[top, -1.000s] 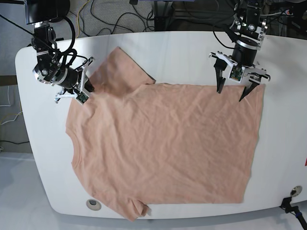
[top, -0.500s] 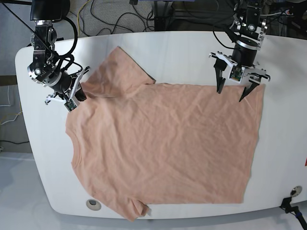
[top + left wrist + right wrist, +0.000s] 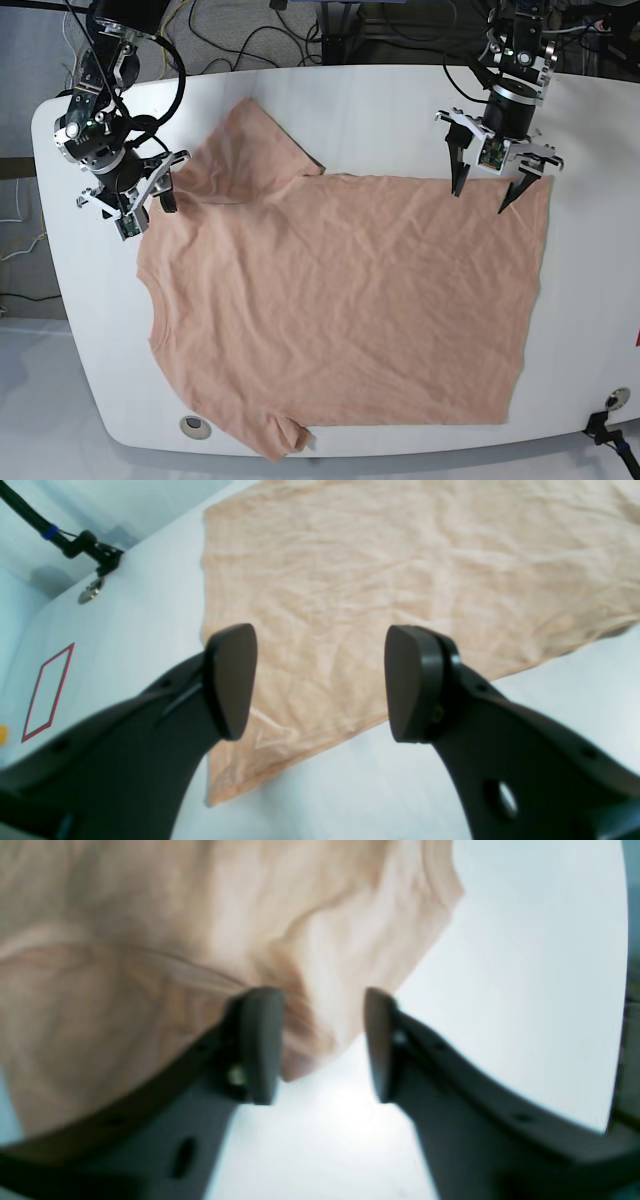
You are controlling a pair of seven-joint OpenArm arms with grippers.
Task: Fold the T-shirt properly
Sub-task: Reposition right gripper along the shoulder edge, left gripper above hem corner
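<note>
T-shirt (image 3: pixel 340 300) lies flat across the white table (image 3: pixel 590 300), peach-pink and lightly creased, collar to the left of the base view, hem to the right, one sleeve up toward the far edge, the other at the near edge. Left gripper (image 3: pixel 486 191) hangs over the hem's far corner, jaws spread wide, nothing between them; from its wrist camera the cloth edge runs just under the two dark fingertips (image 3: pixel 232 680). Over at the shoulder by the far sleeve sits the right gripper (image 3: pixel 147 211), jaws parted too. Its wrist view is blurred, but a bunched fold of fabric shows in the gap, against one fingertip (image 3: pixel 260 1040), the other clear of it. No pinch there.
</note>
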